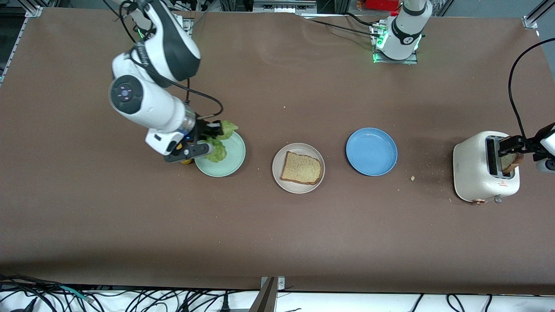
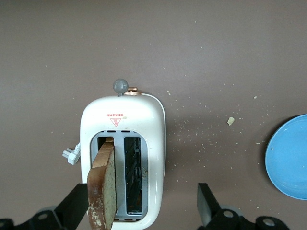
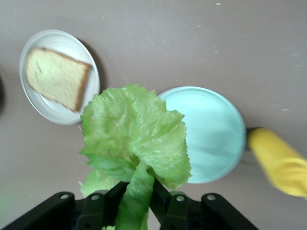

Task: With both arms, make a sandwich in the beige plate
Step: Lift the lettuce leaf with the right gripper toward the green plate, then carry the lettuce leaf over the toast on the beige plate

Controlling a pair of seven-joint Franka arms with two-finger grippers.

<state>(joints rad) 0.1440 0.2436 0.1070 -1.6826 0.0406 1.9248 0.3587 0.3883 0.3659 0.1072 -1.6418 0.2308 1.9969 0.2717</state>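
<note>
A beige plate [image 1: 277, 167] [image 3: 38, 103] lies mid-table with one slice of tan bread [image 1: 302, 168] [image 3: 56, 77] flat on it. My right gripper [image 1: 214, 132] [image 3: 136, 196] hangs over the mint-green plate [image 1: 232, 164] [image 3: 216, 134], shut on the stem of a ruffled lettuce leaf [image 1: 222, 139] [image 3: 134, 136]. A second slice [image 1: 511, 161] [image 2: 102, 187] stands on edge in one slot of the white toaster [image 1: 481, 173] [image 2: 122, 120] at the left arm's end. My left gripper [image 1: 511, 149] [image 2: 141, 208] is open wide above the toaster, with one finger [image 2: 72, 211] beside that slice.
A blue plate [image 1: 371, 151] [image 2: 290, 158] lies between the beige plate and the toaster. A yellow object [image 1: 186, 162] [image 3: 278, 163] rests beside the mint-green plate, under the right hand. Crumbs dot the brown table near the toaster, whose white plug lies beside it.
</note>
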